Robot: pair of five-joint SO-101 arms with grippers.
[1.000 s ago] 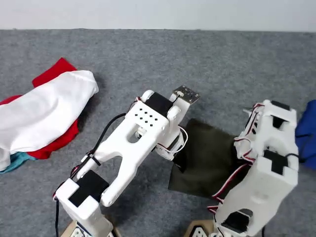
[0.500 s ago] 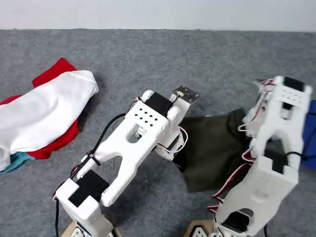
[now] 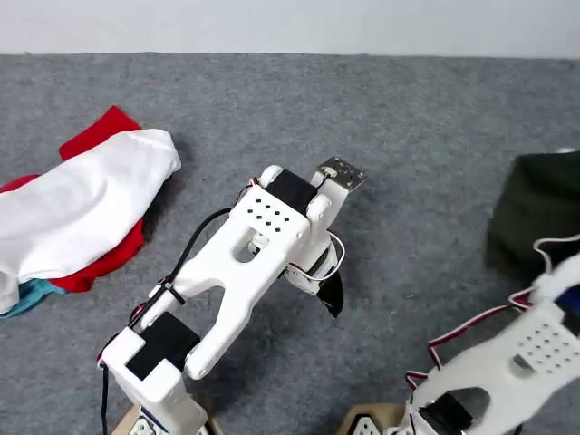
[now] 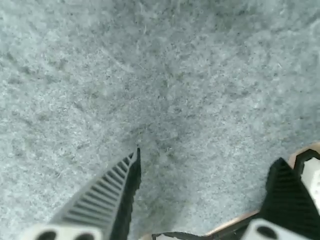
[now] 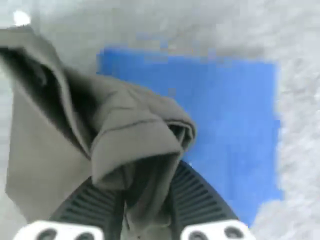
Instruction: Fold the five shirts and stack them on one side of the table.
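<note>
My right gripper [image 5: 145,197] is shut on the dark olive shirt [image 5: 100,135], which hangs bunched from its fingers above a folded blue shirt [image 5: 230,120]. In the high view the olive shirt [image 3: 536,210] is lifted at the table's right edge, above the right arm [image 3: 507,362]. My left gripper [image 4: 205,172] stands open just over bare grey carpet, with nothing between its fingers. The left arm [image 3: 245,263] stretches across the middle of the table. A heap of unfolded shirts lies at the left: white [image 3: 82,208] on top, red [image 3: 104,131] under it, teal [image 3: 27,294] peeking out below.
The grey carpet [image 3: 399,136] covers the whole table, with open room across the back and centre. A white wall runs along the far edge.
The right arm swung to the right and lifted the olive shirt off the carpet in front of the left arm, carrying it over the blue shirt at the right edge. The left arm stayed still.
</note>
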